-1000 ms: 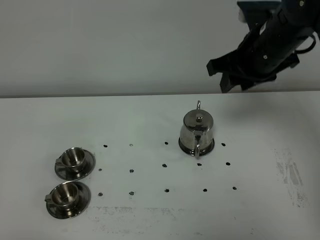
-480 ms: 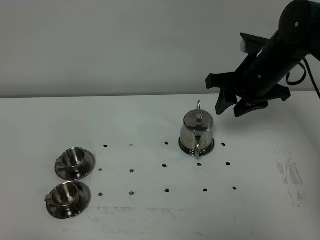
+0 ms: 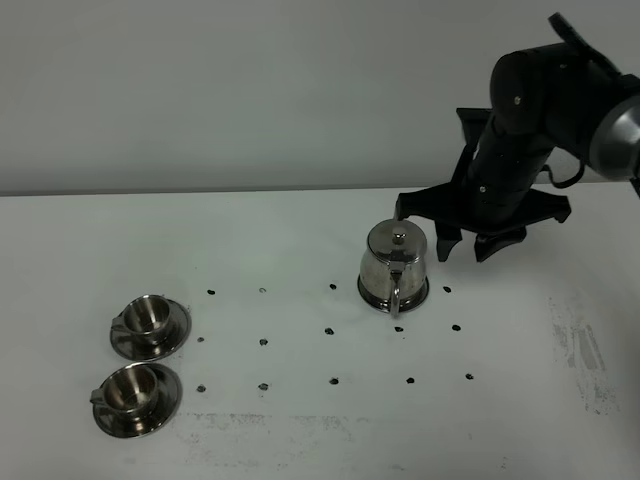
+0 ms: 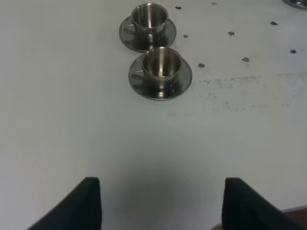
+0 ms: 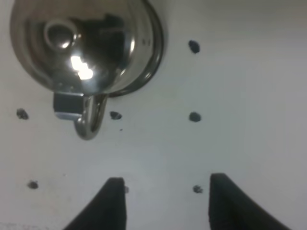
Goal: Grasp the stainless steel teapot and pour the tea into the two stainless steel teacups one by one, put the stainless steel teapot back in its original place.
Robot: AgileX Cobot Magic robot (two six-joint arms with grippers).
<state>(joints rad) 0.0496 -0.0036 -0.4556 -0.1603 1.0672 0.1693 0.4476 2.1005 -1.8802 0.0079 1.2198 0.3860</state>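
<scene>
Right claw (image 3: 467,247) lowered near teapot (image 3: 393,262), open, empty.

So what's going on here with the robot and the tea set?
The right gripper hovers open close to the stainless steel teapot, holding nothing yet. The teapot stands upright on the table, untouched. The two stainless steel teacups sit on their saucers off to the left, and both look empty. The left gripper hangs open over the table near them.
</scene>
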